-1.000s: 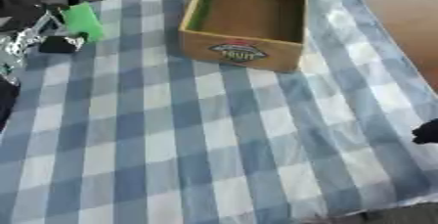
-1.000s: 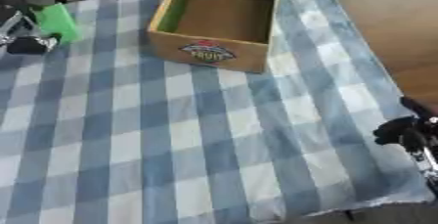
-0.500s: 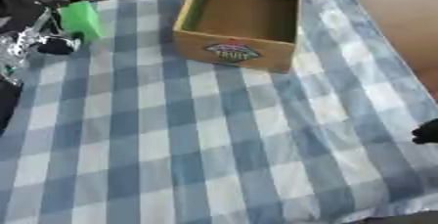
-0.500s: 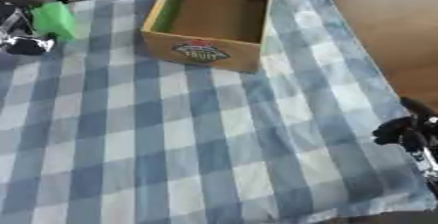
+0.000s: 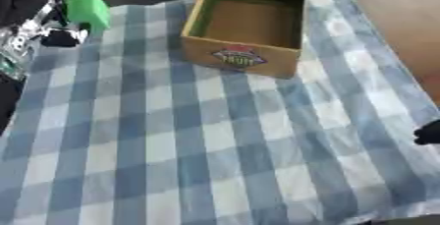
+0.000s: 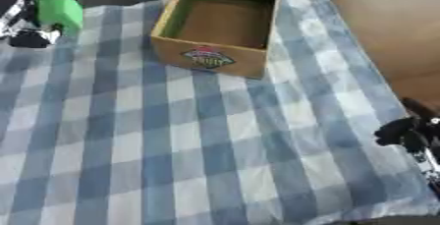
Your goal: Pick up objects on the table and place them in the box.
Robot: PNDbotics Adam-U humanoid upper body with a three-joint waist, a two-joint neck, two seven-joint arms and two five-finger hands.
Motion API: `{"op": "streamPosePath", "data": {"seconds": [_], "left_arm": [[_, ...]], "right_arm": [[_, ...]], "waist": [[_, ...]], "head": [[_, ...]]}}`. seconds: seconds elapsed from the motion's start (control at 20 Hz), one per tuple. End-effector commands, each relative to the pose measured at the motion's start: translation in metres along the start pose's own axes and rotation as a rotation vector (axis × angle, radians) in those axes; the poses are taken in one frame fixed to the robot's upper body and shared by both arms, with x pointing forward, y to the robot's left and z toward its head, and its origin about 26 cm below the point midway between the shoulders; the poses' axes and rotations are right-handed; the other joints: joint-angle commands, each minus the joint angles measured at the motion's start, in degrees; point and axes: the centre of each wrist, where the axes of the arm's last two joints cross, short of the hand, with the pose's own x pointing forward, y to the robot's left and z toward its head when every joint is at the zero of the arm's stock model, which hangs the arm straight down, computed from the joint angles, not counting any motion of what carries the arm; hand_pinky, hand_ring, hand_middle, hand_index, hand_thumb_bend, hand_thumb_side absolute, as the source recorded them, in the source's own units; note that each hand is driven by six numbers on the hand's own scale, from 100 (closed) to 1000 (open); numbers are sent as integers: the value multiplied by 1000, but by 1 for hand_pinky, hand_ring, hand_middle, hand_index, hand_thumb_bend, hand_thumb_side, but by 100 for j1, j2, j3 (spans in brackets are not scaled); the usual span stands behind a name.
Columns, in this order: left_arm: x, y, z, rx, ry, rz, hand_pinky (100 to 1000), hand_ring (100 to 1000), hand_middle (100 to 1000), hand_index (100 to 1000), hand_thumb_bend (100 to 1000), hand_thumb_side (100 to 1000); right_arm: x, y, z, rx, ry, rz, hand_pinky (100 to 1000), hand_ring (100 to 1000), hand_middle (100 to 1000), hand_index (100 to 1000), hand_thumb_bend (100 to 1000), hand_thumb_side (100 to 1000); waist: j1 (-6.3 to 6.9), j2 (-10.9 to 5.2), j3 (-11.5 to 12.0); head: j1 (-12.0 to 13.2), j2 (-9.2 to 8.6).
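Since a second ago, little changed beyond a tilt of the camera and a slight shift of the left hand with its block; green block (image 5: pixel 87 8) held at far left throughout.

Left eye view: bright green, boxy, plain-faced, gripped by left hand (image 5: pixel 39 3), fingers curled round it, above the checked cloth (image 5: pixel 198 145). Cardboard box (image 5: pixel 249 22) open, empty, at far centre, well apart from the block.

Right eye view: right hand (image 6: pixel 408 133) at right edge; fingers impossible to tell.

**Count of things on the table**

One open brown cardboard box (image 5: pixel 249 22) with a printed label, at the table's (image 5: pixel 198 160) far edge. One bright green block (image 6: pixel 60 10), at the far left corner. One blue-and-white checked tablecloth (image 6: pixel 172 135).
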Motion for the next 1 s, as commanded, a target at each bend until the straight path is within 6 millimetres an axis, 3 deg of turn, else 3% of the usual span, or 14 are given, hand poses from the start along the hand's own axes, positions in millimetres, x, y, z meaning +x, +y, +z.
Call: {"op": "streamPosePath", "data": {"seconds": [0.05, 0.3, 0.65, 1.0], "left_arm": [[25, 31, -11, 35, -122, -16, 707, 534, 483, 718, 100, 214], [76, 33, -29, 28, -311, -3, 710, 540, 488, 729, 100, 201], [143, 15, -49, -26, -516, 24, 714, 547, 494, 736, 100, 206], [182, -15, -57, -71, -601, -22, 718, 574, 526, 763, 100, 187]], "right_arm": [[7, -5, -2, 8, -16, 20, 652, 682, 623, 965, 100, 603], [7, -5, -2, 15, -16, 17, 654, 684, 623, 965, 100, 601], [7, -2, -5, 34, -26, 7, 655, 686, 624, 966, 100, 602], [8, 0, -9, 51, -40, 1, 655, 686, 623, 966, 100, 603]], "waist": [[-44, -139, 19], [-64, -185, 27], [-64, -154, -75], [-51, -63, -248]], "head": [[-7, 43], [23, 44], [73, -40], [117, -154]]}}
